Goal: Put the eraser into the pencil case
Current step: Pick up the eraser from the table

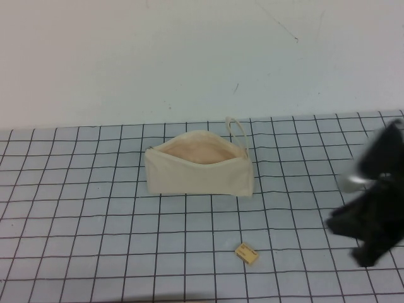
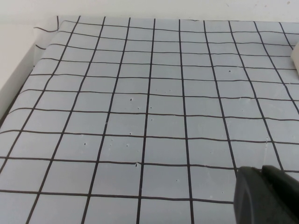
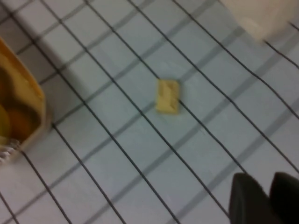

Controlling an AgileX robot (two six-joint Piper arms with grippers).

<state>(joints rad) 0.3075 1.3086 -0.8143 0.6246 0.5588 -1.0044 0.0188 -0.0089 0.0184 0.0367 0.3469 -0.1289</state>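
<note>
The eraser (image 1: 247, 253), a tiny tan block, lies on the grid mat near the front edge, in front of the pencil case. It also shows in the right wrist view (image 3: 167, 96). The pencil case (image 1: 199, 165) is a cream-white pouch standing open at the mat's middle, with peach lining showing and a loop strap at its right end. My right gripper (image 1: 369, 249) hovers blurred at the right, apart from the eraser; its fingers (image 3: 247, 196) stand close together and empty. My left gripper (image 2: 261, 173) is shut and empty over bare mat, out of the high view.
The grey grid mat (image 1: 95, 221) covers the table, with a white wall behind. A corner of the pouch (image 2: 295, 58) shows at the edge of the left wrist view. A tan container (image 3: 21, 107) sits on the mat in the right wrist view.
</note>
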